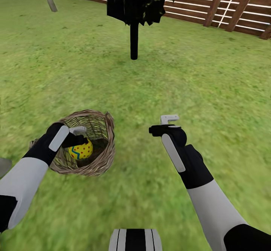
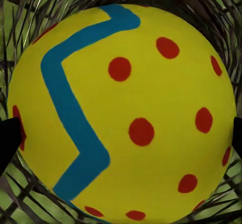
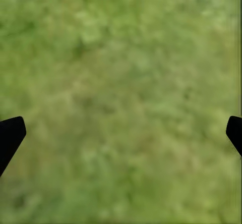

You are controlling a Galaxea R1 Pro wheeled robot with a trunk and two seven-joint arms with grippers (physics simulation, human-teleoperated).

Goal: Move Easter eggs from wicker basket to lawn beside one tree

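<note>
The Easter egg (image 2: 126, 113) was bright yellow with a blue zigzag band and red dots, sitting in light-brown woven wicker basket (image 1: 107, 145). The lawn (image 1: 188, 85) was mottled green, the fence (image 1: 233, 13) brown-slatted, and one tree (image 1: 133, 2) near-black.

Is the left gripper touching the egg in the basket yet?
Cannot tell. In the left wrist view the Easter egg sits between both fingertips, but neither contact nor gap shows plainly.
</note>
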